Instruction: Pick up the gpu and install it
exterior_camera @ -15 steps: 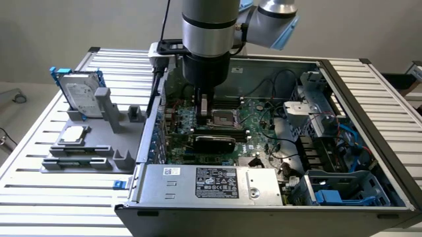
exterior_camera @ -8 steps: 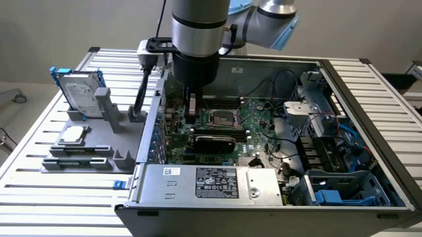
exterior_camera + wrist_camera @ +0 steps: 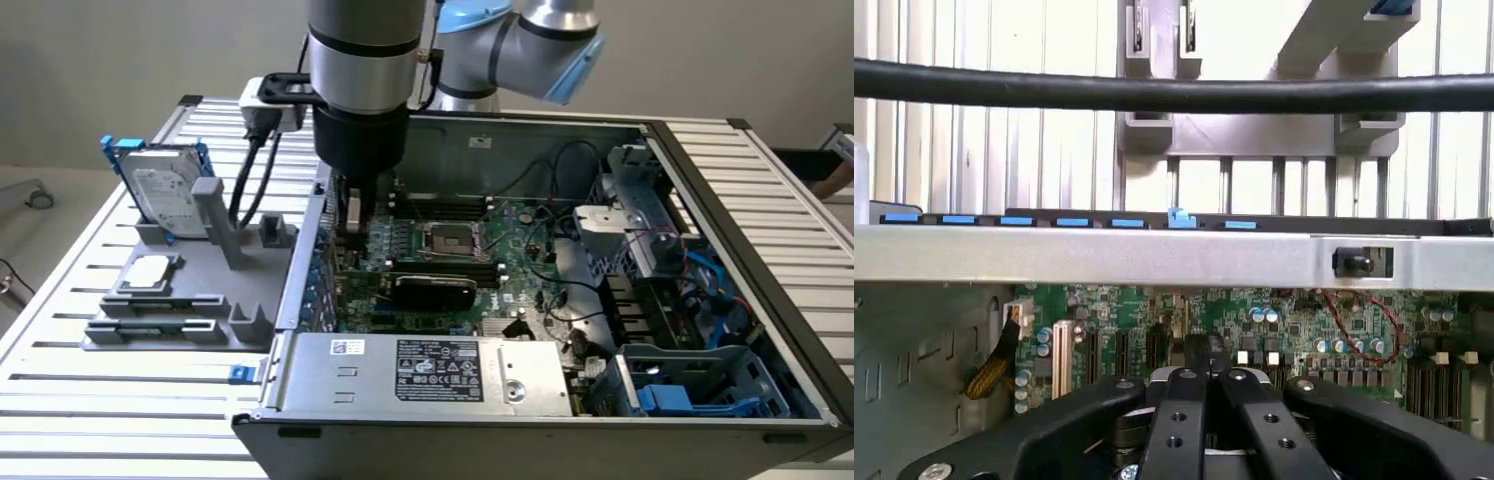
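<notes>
Claw pressed together inside the open case, centre-left of the exterior view, gpu lying on the motherboard below it

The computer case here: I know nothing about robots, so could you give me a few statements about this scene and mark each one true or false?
1. The computer case is open, with its motherboard showing. True.
2. The hard drive lies inside the case. False: it stands upright in the gray holder, outside the case on the exterior view's left.
3. The claw is spread wide open. False: it is shut, down inside the case above the motherboard.
4. A square silver processor chip lies on the gray holder. True.
</notes>
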`<state>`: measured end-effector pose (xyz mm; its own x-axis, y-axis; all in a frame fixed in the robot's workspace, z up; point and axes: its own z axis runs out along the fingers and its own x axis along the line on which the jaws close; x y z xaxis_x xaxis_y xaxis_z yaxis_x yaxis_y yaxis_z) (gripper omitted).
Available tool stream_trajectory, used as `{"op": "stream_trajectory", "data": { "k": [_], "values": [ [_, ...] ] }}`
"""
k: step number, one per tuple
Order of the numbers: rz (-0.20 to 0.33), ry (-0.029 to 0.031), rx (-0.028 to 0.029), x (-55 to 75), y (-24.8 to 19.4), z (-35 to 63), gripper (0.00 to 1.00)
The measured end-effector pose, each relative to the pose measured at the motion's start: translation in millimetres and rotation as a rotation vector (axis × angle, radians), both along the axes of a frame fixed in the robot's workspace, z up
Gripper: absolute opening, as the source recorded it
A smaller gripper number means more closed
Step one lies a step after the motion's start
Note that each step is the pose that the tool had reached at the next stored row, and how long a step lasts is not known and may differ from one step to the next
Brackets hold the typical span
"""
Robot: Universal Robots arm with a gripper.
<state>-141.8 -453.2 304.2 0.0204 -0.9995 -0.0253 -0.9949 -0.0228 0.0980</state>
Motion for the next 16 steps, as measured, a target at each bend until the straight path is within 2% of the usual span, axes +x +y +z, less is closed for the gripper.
{"op": "stream_trajectory", "data": {
  "k": [4,6,10,16],
  "values": [
    [0.000,0.0000,-0.0051,-10.9,-0.5,0.5,0.11],
    [0.000,0.0001,-0.0071,-11.9,-1.9,1.7,0.11],
    [0.001,0.0004,-0.0072,-11.9,-5.0,6.2,0.11],
    [0.000,0.0005,-0.0072,-12.1,-6.7,6.0,0.11]
  ]
}}
